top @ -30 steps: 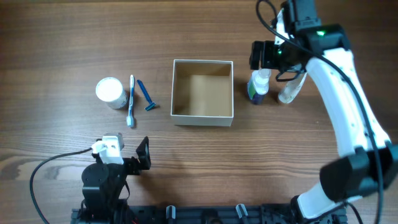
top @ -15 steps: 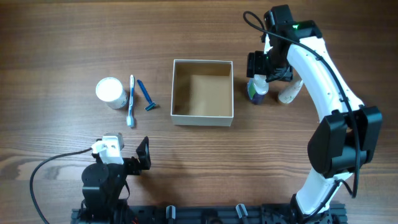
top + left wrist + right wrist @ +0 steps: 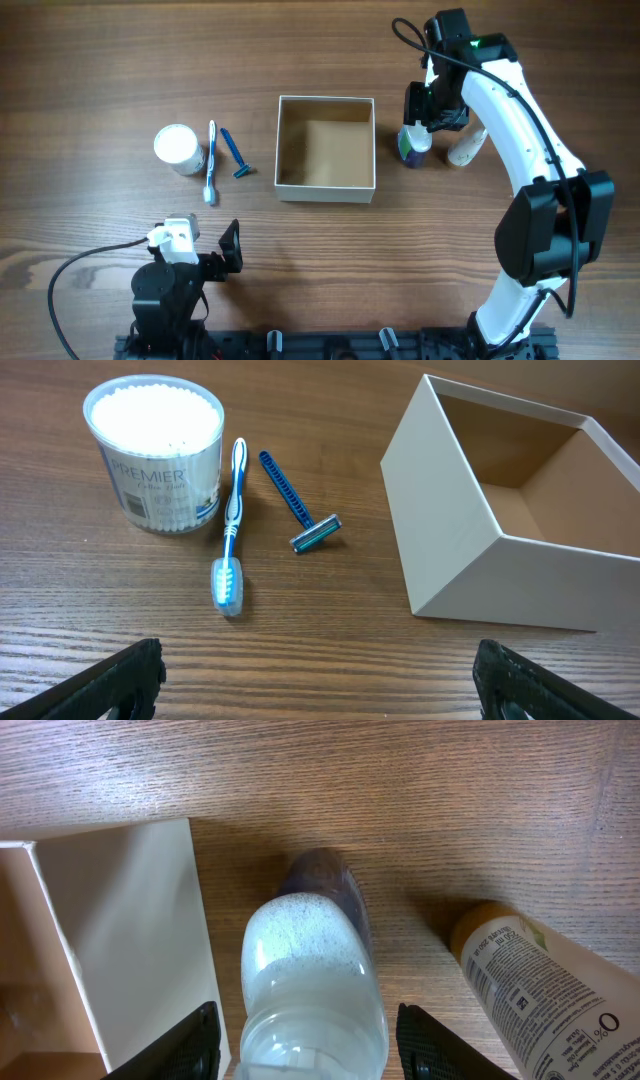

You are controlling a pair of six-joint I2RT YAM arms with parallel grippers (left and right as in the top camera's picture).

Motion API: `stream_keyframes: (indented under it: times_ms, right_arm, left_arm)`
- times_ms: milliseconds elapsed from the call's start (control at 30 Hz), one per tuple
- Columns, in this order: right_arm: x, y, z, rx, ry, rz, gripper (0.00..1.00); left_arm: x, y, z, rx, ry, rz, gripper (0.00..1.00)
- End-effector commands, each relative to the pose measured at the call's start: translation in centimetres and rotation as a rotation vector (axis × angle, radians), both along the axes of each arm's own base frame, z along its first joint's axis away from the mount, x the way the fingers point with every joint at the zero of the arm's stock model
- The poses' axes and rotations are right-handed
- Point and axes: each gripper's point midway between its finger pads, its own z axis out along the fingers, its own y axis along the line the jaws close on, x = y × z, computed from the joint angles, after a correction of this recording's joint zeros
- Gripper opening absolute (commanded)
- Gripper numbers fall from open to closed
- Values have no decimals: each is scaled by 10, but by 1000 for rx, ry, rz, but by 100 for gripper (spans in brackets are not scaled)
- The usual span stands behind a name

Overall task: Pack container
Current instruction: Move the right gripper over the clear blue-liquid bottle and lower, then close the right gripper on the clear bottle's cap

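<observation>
The container [image 3: 283, 142], a square white-walled box with a tan inside, sits mid-table and holds nothing; it also shows in the left wrist view [image 3: 460, 510] and the right wrist view [image 3: 130, 920]. My right gripper [image 3: 428, 112] is open, its fingers on either side of a clear bottle [image 3: 312, 990] with a purple-green base [image 3: 412, 146], just right of the box. A white bottle with an orange cap [image 3: 462, 148] lies beside it, seen too in the right wrist view [image 3: 540, 985]. My left gripper [image 3: 215, 255] is open and empty near the front edge.
Left of the box lie a round jar of cotton swabs [image 3: 176, 147], a blue-white toothbrush [image 3: 211, 160] and a blue razor [image 3: 236, 153]; the left wrist view shows the jar [image 3: 155, 455], toothbrush [image 3: 231, 525] and razor [image 3: 300, 515].
My right gripper has come in over the clear bottle and lowered around it. The left arm has not moved.
</observation>
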Motion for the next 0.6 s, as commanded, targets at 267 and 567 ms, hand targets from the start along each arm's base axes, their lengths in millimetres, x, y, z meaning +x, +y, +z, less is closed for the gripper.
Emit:
stream_keyframes:
  times_ms: [267, 567]
  right_arm:
    - [-11, -3, -4, -27, 40, 1, 50]
    - [-18, -4, -5, -35, 70, 2, 46]
  left_arm:
    - [0, -1, 0, 2, -9, -8, 100]
    - [0, -1, 0, 2, -9, -8, 100]
